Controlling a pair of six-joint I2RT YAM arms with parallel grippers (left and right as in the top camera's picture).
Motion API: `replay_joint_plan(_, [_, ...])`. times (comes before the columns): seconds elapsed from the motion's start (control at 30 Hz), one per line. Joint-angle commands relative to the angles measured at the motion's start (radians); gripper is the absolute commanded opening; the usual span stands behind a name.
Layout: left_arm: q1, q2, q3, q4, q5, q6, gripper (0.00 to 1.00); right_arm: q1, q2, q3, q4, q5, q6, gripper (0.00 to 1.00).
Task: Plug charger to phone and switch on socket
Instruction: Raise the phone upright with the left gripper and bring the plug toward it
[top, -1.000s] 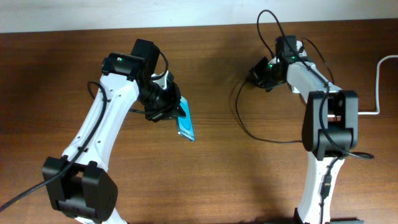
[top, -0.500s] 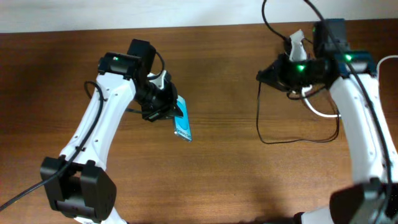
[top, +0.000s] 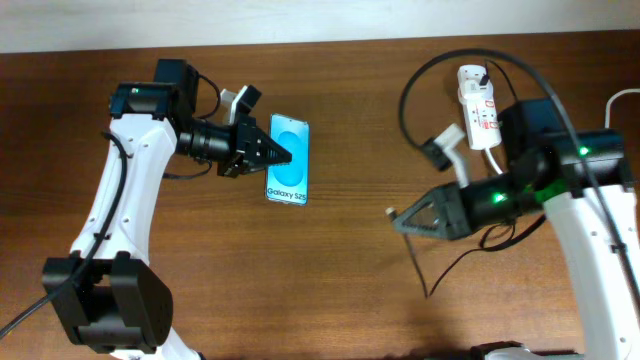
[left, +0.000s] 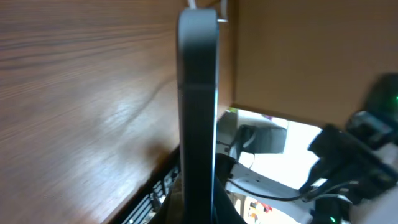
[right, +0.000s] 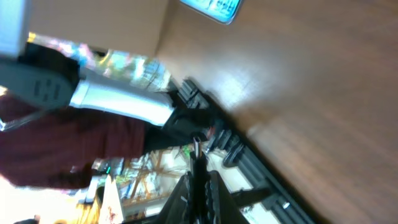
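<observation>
My left end effector (top: 275, 158) is clamped on the 9 o'clock edge of the phone (top: 293, 168), screen up. It is held clear of the bench (top: 340, 300). The phone lies at 10 o'clock from my right end effector (top: 402, 222), well apart, with its long axis running 12 to 6 and its lettering at the 6 o'clock end — I judge the port is there. My right end effector is closed on the plug end of the charger (top: 419, 265) and points toward 9 o'clock — crosswise to that axis, but the plug points toward 11 o'clock, nearly along it. The socket (top: 479, 108) sits at 1 o'clock. The bench is bare brown wood, with blurred clutter beyond.
</observation>
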Motion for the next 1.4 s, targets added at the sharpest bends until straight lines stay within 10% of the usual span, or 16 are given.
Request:
replay_joint_plan(0.0, [0.000, 0.001, 0.003, 0.002, 0.219, 0.117, 0.00, 0.079, -0.008, -0.118, 0.047, -0.135, -0.121, 0.05])
replay_joint_plan(0.57, [0.000, 0.001, 0.003, 0.312, 0.398, 0.013, 0.00, 0.099, 0.064, -0.274, 0.354, -0.402, -0.170, 0.05])
replay_joint_plan(0.7, [0.000, 0.001, 0.003, 0.482, 0.198, -0.226, 0.00, 0.099, 0.145, -0.274, 0.615, -0.163, 0.140, 0.05])
replay_joint_plan(0.9, [-0.009, 0.001, 0.003, 0.813, 0.100, -0.503, 0.00, 0.121, 0.143, -0.274, 0.700, -0.344, 0.165, 0.04])
replay_joint_plan(1.37, [-0.002, 0.001, 0.003, 0.987, 0.099, -0.593, 0.00, 0.224, 0.178, -0.274, 1.384, -0.194, 0.806, 0.05])
